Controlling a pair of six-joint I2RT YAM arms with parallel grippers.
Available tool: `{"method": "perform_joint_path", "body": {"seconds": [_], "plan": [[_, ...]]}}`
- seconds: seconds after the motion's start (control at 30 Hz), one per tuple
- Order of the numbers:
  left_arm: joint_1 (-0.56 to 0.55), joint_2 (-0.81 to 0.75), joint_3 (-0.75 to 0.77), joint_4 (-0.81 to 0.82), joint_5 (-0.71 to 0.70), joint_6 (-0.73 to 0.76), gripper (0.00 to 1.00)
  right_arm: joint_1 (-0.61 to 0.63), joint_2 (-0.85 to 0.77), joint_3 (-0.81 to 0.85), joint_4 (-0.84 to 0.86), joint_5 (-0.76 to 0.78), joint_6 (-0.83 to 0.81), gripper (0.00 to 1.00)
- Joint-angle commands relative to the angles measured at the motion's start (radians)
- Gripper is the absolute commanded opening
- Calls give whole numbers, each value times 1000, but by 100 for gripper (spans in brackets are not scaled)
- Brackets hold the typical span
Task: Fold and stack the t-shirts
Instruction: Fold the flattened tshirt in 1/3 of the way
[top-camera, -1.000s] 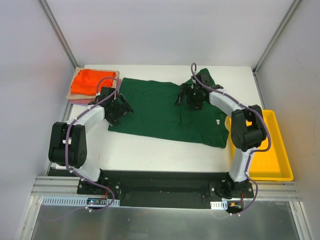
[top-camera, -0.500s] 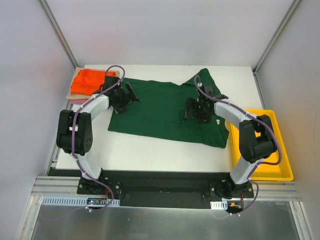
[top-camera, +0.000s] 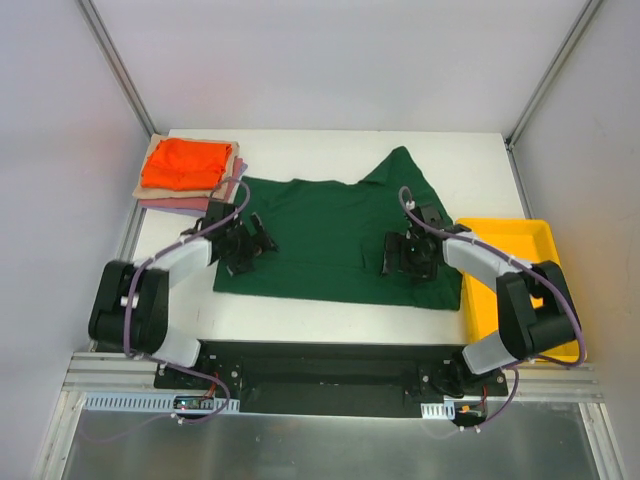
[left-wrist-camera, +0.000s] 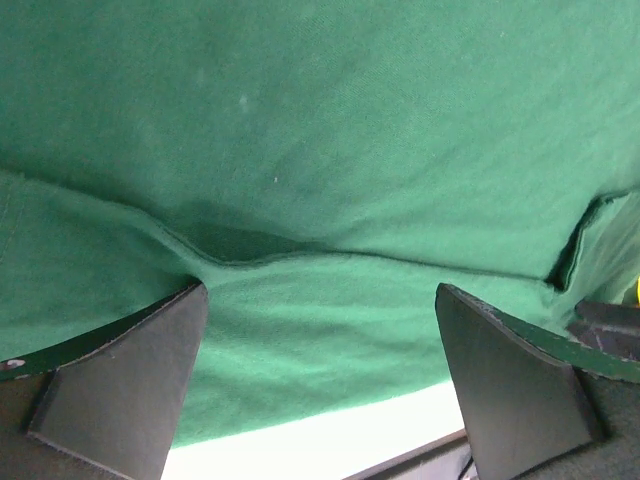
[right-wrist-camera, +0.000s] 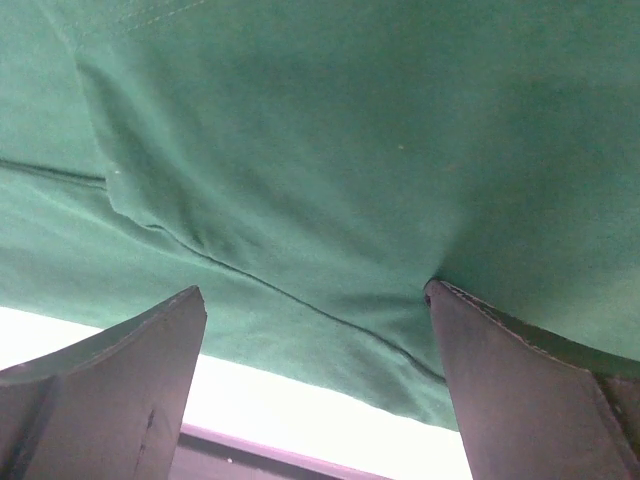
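A yellow tray (top-camera: 530, 235) (shallow) sits at the white table's (top-camera: 330, 150) right.

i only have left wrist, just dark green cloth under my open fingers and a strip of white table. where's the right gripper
observer: the right gripper is open too, low over the near right part of the same dark green short-sleeved t-shirt, which lies spread flat on the white table.
operator: any folded ones around
observer: yes, at the far left corner a folded bright orange t-shirt tops a stack with a folded tan t-shirt and a folded pink t-shirt beneath it, close beside the green shirt's hem.
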Motion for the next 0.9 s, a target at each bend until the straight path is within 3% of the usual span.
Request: {"method": "perform_joint_path", "body": {"seconds": [0.0, 0.1, 0.23, 0.37, 0.57, 0.73, 0.87], "plan": [[-2, -209, -231, -156, -76, -46, 99, 15, -110, -95, -103, -21, -33, 96], [-3, -413, -317, -260, -141, -92, 99, 41, -186, -144, -133, -36, -28, 96], [-2, -623, -320, -351, -207, -96, 99, 68, -283, -190, -154, -58, 10, 96], [-3, -694, -233, -374, -251, -69, 99, 78, -360, -183, -177, -49, 39, 96], [1, -566, -41, -377, -435, -69, 99, 68, -427, -100, -136, 103, 47, 96], [12, -310, 178, -351, -429, -23, 99, 53, -202, 99, -81, 27, 7, 96], [20, -92, 348, -352, -495, -1, 99, 33, -6, 328, -97, 75, -27, 96]]}}
